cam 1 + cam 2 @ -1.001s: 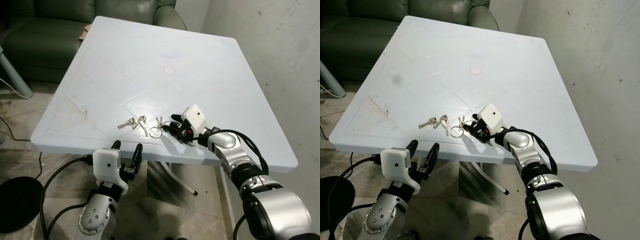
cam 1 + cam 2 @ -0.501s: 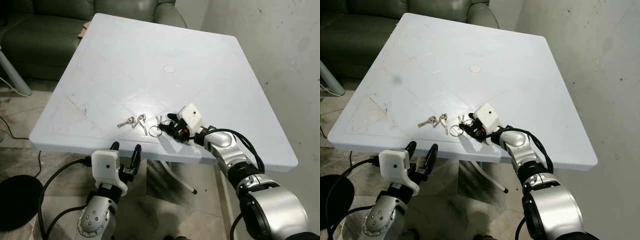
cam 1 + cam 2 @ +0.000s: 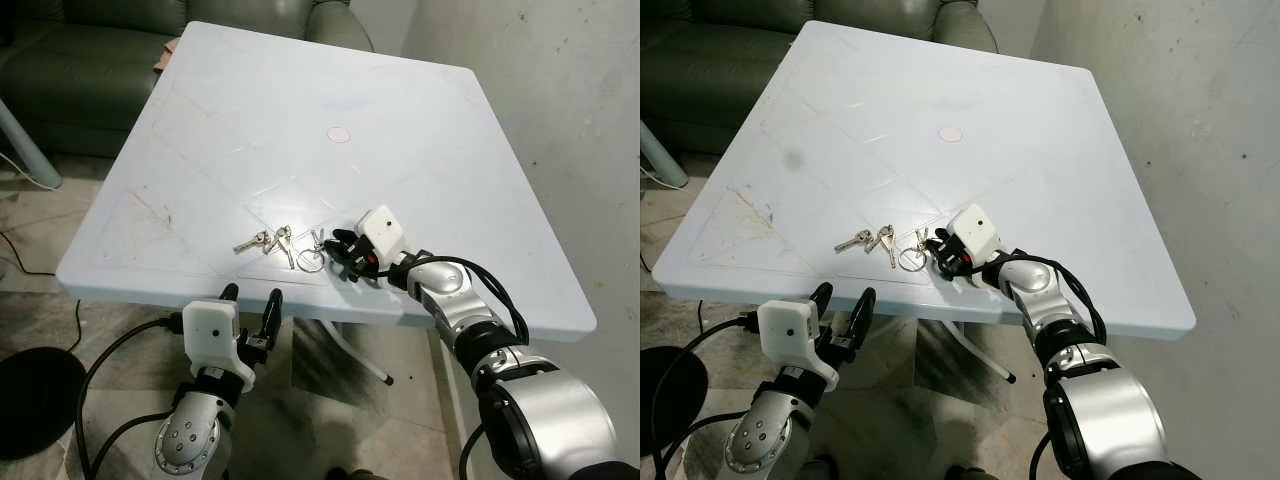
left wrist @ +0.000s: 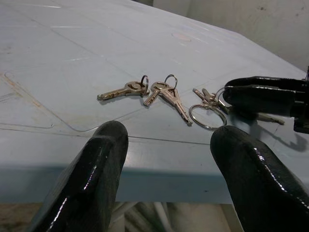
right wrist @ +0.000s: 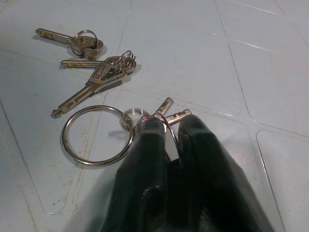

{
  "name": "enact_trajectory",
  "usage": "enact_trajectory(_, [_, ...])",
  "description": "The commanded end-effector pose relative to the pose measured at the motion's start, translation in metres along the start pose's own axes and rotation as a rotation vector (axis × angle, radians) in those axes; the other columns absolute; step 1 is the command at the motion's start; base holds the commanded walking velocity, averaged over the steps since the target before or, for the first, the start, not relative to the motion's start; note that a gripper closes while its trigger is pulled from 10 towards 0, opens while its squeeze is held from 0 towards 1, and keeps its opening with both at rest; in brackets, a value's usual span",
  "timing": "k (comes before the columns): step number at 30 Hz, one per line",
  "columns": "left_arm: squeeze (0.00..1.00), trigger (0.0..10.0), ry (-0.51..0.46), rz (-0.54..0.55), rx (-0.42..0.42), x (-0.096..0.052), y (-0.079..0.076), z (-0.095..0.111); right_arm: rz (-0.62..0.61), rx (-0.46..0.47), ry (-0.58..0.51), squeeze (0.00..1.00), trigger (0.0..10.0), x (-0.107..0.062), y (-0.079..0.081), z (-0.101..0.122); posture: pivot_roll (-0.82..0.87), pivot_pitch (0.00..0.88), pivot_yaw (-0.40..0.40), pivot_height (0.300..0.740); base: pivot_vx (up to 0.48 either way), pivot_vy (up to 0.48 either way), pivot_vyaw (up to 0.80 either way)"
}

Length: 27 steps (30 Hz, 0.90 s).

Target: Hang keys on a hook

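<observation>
Your left gripper (image 3: 252, 300) waits with fingers spread, at the near edge of the white table (image 3: 420, 120). The loose keys (image 3: 268, 241) lie near that edge. Just right of them, your right gripper (image 3: 340, 249) has its fingers pinched together on the ringed key bunch (image 5: 145, 118), which lies flat. Lifting and hanging remain.

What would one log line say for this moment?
right gripper: closing on key bunch on table | left gripper: open, at table edge | hook: unseen
</observation>
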<state>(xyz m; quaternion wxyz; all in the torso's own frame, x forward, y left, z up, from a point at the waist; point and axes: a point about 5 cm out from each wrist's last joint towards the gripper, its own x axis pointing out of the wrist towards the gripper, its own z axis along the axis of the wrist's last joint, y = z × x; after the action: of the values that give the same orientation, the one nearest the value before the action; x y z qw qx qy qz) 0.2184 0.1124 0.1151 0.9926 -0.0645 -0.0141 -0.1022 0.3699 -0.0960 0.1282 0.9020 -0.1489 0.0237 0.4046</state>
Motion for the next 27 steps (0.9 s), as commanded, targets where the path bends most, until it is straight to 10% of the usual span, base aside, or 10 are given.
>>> enact_trajectory(1, [0.00, 10.0, -0.002, 0.000, 0.003, -0.001, -0.004, 0.002, -0.015, 0.004, 0.003, 0.00, 0.0, -0.002, -0.005, 0.001, 0.10, 0.175, -0.151, 0.740, 0.000, 0.000, 0.00])
enact_trajectory(27, [0.00, 10.0, -0.029, -0.007, 0.024, 0.017, 0.000, 0.006, -0.204, 0.120, -0.195, 0.00, 0.0, -0.006, -0.042, 0.043, 0.09, 0.115, -0.140, 0.740, 0.000, 0.000, 0.00])
